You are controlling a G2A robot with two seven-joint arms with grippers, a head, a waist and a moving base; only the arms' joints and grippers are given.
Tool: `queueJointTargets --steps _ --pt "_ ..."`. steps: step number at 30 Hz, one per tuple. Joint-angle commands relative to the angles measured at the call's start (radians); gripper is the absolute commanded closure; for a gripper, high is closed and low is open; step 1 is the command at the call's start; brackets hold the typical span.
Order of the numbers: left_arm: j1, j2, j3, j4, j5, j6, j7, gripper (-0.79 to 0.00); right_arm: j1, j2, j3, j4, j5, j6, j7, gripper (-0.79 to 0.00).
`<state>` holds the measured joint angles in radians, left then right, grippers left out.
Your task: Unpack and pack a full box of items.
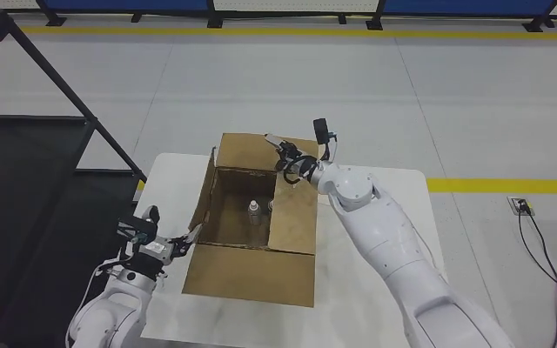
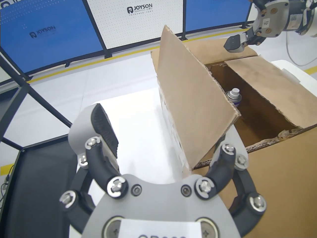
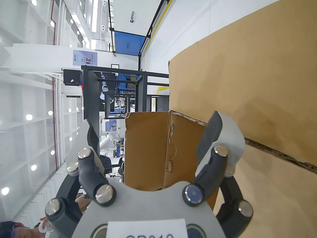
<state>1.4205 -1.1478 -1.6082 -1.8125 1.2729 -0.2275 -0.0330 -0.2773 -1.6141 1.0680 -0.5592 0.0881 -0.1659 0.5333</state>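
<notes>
An open cardboard box (image 1: 252, 274) stands in the middle of the white table (image 1: 374, 261). Inside it are two small white-capped bottles (image 1: 253, 209), one seen as a capped can (image 2: 234, 96) in the left wrist view. My left gripper (image 2: 168, 139) is open at the box's near left corner (image 1: 178, 244), and the upright left flap (image 2: 193, 95) passes between its fingers (image 2: 104, 127). My right gripper (image 3: 153, 134) is open above the far side of the box (image 1: 280, 157), with nothing between its fingers (image 3: 218, 130).
The box's far flap and near flap lie folded outward, the right flap inward over part of the opening. A black frame and dark panel (image 1: 43, 200) stand to the table's left. Bare table shows to the right of the box.
</notes>
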Motion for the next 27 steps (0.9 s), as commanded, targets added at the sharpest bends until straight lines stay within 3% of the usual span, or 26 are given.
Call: queueJointTargets --steps 1,17,27 --pt "0.004 -0.001 -0.015 0.011 -0.029 0.015 0.005 -0.785 -0.009 0.007 0.014 -0.012 -0.001 -0.003 0.0 -0.785" --pt "-0.001 -0.01 -0.033 0.125 -0.067 0.157 -0.067 -0.785 -0.12 0.072 0.145 -0.18 -0.006 -0.034 0.015 -0.785" --pt "-0.035 -0.014 0.013 0.2 -0.032 0.157 -0.124 -0.785 -0.195 0.095 0.188 -0.295 -0.014 -0.018 0.013 -0.785"
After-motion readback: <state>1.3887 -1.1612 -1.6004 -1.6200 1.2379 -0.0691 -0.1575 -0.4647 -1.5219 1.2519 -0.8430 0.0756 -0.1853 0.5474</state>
